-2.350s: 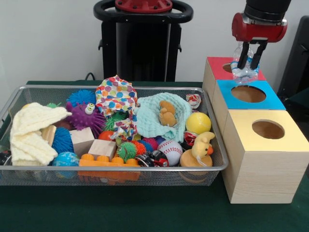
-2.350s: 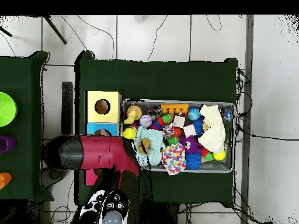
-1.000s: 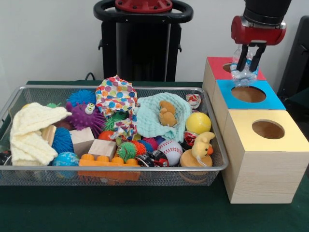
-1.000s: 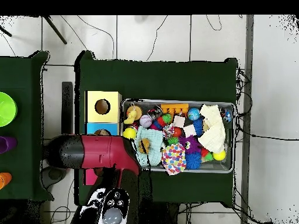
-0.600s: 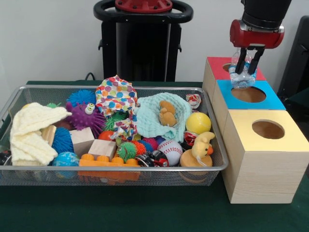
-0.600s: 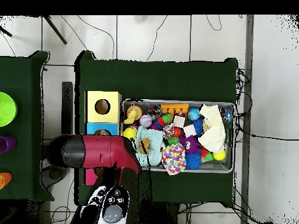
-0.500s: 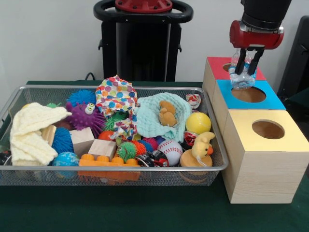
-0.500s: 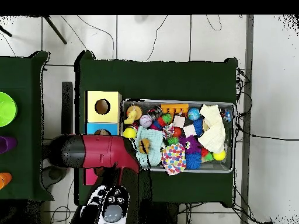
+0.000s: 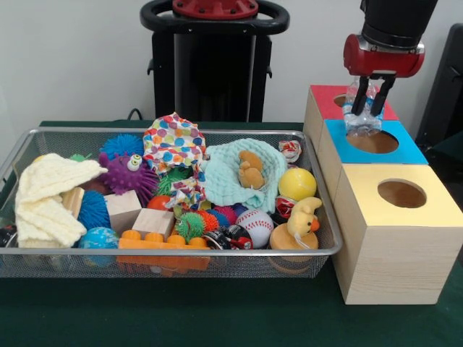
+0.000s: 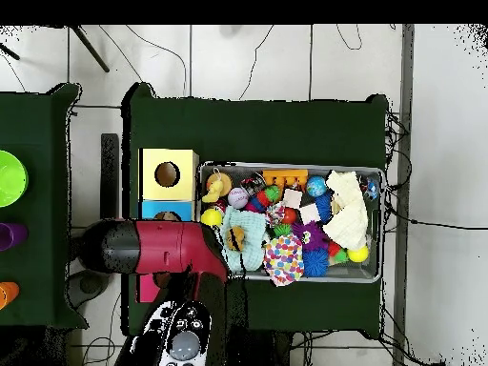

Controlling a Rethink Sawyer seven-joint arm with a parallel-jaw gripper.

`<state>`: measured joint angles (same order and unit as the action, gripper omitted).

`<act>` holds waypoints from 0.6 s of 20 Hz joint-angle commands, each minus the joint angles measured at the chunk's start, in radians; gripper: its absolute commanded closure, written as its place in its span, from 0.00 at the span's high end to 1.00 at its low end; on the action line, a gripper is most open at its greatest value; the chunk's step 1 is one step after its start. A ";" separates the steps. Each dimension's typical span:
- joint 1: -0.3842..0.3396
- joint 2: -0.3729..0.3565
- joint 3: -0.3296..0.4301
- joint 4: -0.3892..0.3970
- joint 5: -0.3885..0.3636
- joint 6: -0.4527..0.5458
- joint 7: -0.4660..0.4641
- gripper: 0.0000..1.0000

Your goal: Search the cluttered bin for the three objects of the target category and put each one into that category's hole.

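A crumpled clear plastic bottle (image 9: 364,116) is pinched between the jaws of the gripper (image 9: 370,103), which are closed in on it only as far as its body allows. It is held upright just above the blue-topped box (image 9: 401,152), at approx. 10 o'clock of that box's hole (image 9: 372,140), overlapping the near edge of the red-topped box (image 9: 329,101) behind. Held there prob. so it can be lined up w/ a hole before release; which hole is meant cannot be told.

Room: nothing stands above the box tops, so sideways travel is free. The hole rim is close to the bottle's width, so little margin is judged. The wire bin (image 9: 173,251) lies at 9 o'clock of the boxes, w/ its rim just beside them; the yellow-topped box (image 9: 427,210) sits at 6 o'clock, apart from the gripper. In the overhead view the gripper is hidden under the arm (image 10: 152,250).
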<state>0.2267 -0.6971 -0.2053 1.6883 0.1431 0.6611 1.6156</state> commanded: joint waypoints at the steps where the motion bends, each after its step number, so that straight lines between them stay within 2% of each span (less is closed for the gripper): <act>1: -0.018 0.031 0.043 -0.002 0.039 -0.082 0.240 0.00; 12: -0.014 0.034 0.041 0.011 0.049 -0.104 0.239 0.00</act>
<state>0.2267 -0.6938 -0.2053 1.6883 0.1601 0.6263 1.6162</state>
